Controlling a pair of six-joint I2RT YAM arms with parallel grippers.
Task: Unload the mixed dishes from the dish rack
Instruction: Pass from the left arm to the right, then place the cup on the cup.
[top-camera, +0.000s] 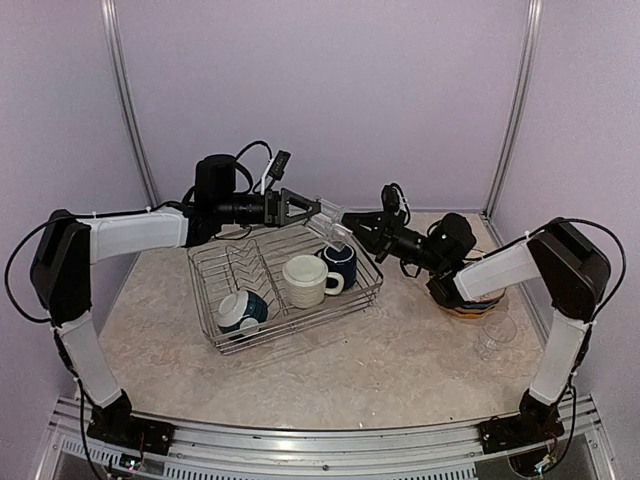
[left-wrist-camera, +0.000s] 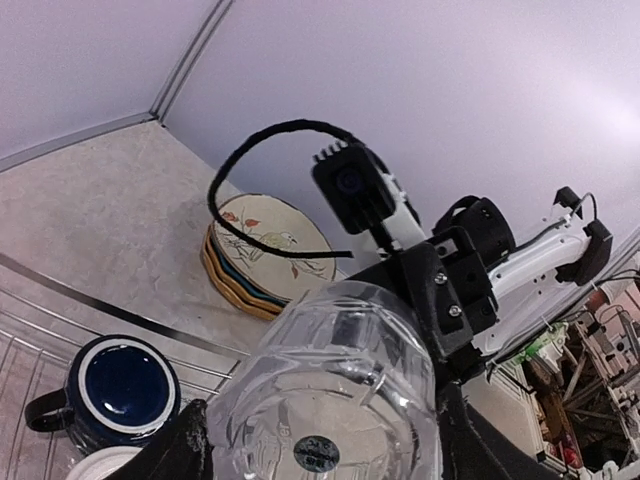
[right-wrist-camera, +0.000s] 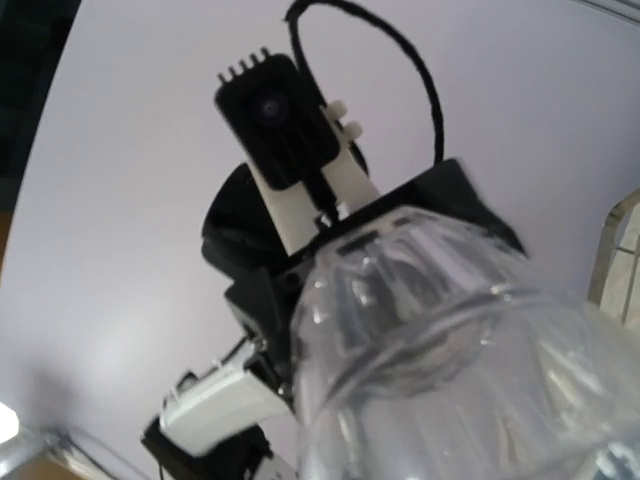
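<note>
Top view: the left gripper is letting go of a clear glass just above the far edge of the dish rack. The right gripper meets the glass from the opposite side, and I cannot tell whether its jaws have closed.

Left wrist: the clear glass fills the gap between the fingers, with the navy mug lower left and the bird-pattern plate beyond.

Right wrist: the clear glass sits directly ahead, and the gripper's own fingers are hidden.
</note>
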